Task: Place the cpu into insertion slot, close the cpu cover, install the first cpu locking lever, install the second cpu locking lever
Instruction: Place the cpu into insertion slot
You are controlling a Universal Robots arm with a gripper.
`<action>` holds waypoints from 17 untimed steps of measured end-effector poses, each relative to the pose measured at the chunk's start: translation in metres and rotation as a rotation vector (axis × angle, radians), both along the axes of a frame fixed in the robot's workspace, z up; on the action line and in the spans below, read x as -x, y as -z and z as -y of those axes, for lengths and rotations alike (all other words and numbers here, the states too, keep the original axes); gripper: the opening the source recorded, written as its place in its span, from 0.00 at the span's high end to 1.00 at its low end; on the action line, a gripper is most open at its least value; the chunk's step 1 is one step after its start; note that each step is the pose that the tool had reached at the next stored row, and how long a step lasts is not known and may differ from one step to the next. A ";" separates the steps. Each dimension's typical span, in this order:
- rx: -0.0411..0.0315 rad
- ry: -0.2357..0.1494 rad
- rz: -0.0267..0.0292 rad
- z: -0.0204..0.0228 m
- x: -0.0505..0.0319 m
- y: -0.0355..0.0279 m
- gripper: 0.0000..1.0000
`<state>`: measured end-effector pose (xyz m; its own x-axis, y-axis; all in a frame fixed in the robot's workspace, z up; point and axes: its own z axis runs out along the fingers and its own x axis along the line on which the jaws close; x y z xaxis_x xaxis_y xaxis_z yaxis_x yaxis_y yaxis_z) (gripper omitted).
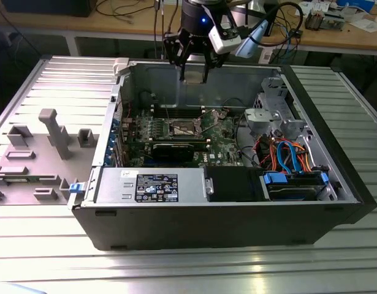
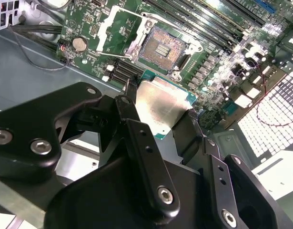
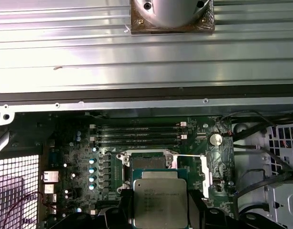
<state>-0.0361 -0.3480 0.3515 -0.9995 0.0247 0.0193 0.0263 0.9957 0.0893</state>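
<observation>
Pinching the cpu by its edges, the hand hangs at the exterior view's upper centre, well above the open insertion slot mid-frame. A tilted or misaligned descent would likely jam the chip on the slot's rim.

The cpu, silver-topped with a green edge, is clamped in the gripper above the bare insertion slot; the cpu cover is swung open beside it.

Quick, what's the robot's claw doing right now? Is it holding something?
Gripper: jaws closed on the cpu, held in the air over the green board; the insertion slot is empty.
</observation>
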 end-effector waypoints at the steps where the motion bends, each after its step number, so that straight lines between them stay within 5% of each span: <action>1: 0.0000 0.000 0.0000 0.0000 0.0000 0.0003 0.45; 17: 0.0000 0.000 0.0000 0.0001 0.0000 0.0038 0.45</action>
